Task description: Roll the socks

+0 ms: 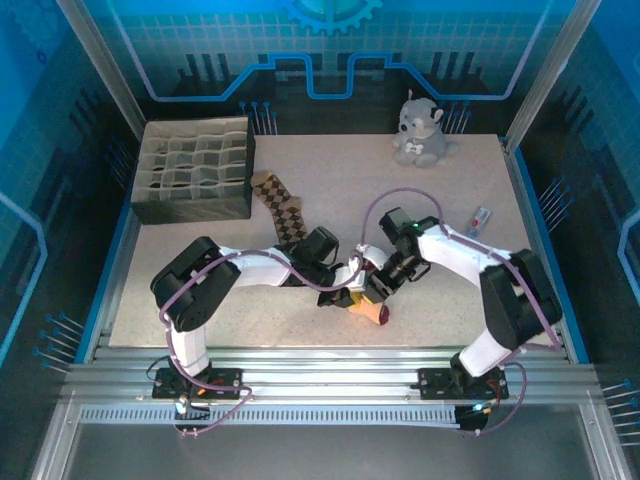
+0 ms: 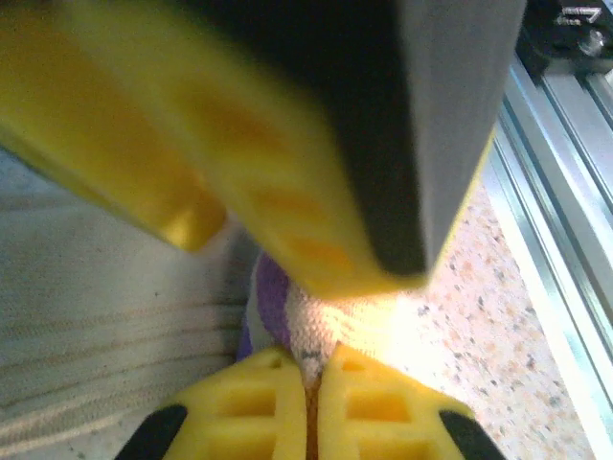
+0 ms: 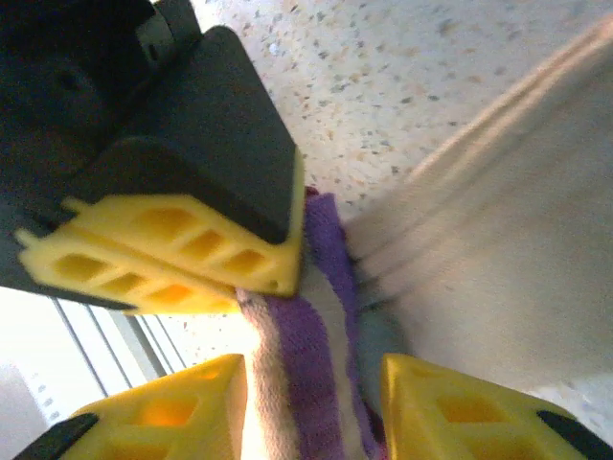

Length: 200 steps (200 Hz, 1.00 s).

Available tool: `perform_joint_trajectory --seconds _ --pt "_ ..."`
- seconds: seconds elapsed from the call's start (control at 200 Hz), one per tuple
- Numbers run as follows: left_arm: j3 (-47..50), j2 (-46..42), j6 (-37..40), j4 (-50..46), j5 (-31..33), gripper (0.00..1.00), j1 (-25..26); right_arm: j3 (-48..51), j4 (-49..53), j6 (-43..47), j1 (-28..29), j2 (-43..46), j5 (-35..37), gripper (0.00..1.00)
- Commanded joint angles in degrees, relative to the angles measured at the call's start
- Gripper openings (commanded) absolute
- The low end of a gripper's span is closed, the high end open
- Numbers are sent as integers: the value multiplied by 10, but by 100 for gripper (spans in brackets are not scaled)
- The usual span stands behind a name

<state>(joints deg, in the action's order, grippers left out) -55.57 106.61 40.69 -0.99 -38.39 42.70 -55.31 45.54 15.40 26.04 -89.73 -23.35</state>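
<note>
Speckled tabletop (image 1: 330, 170), ribbed striped sock (image 3: 302, 383), diamond-patterned argyle sock (image 1: 280, 205)

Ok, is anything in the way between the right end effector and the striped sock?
Nothing visible stands between them. The right end effector is open with the striped sock lying between its fingers, and the left end effector is shut on the same sock close beside it.

you see soft ribbed knit on the striped sock (image 3: 292, 402), a matt speckled table (image 3: 402, 86) (stone-like), smooth yellow plastic on the right gripper (image 3: 311, 374).
</note>
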Motion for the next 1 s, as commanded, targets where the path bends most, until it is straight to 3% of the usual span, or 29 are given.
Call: perform_joint_trajectory --seconds 0.0,0.31,0.465,0.665,0.831,0.996 --pt "-22 28 4 -105 -7 0 9 23 -59 -72 -11 80 34 44" --pt "-130 90 -43 -222 19 0 9 95 -74 -145 -15 332 218 50" --pt "-179 130 -73 -271 32 0 10 113 -73 -118 -10 426 241 53" --pt "-222 165 -116 -318 57 0 9 94 -32 -55 52 416 295 55" --pt "-241 179 -134 -341 49 0 5 101 -25 -12 171 377 402 57" --pt "-256 195 -155 -355 18 0 -7 127 -47 24 268 363 455 66"
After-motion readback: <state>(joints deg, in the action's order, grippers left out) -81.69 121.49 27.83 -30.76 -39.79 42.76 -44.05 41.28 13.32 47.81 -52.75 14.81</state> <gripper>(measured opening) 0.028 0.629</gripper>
